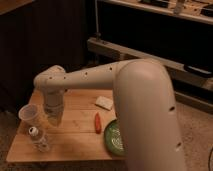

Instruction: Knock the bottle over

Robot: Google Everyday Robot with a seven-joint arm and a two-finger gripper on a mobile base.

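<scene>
We find the bottle (39,140) upright at the bench's (75,142) front left corner, with 1 cup (29,116) just behind it. The tool (54,119) hangs right of the cup. We cannot tell its state.

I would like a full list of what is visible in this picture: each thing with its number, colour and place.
table: one, light wood, lower left of the view
bottle: one, clear with a white cap, upright near the table's front left corner
cup: one, translucent, upright just behind the bottle
long item: one, orange-red, lying mid-table
flat piece: one, white, behind the long item
plate: one, green, front right of the table, partly hidden by the arm
shelves: dark, behind the table
arm: one, white, reaching from the right across the table
gripper: one, pale, at the arm's end, over the table just right of the cup, above and right of the bottle
</scene>
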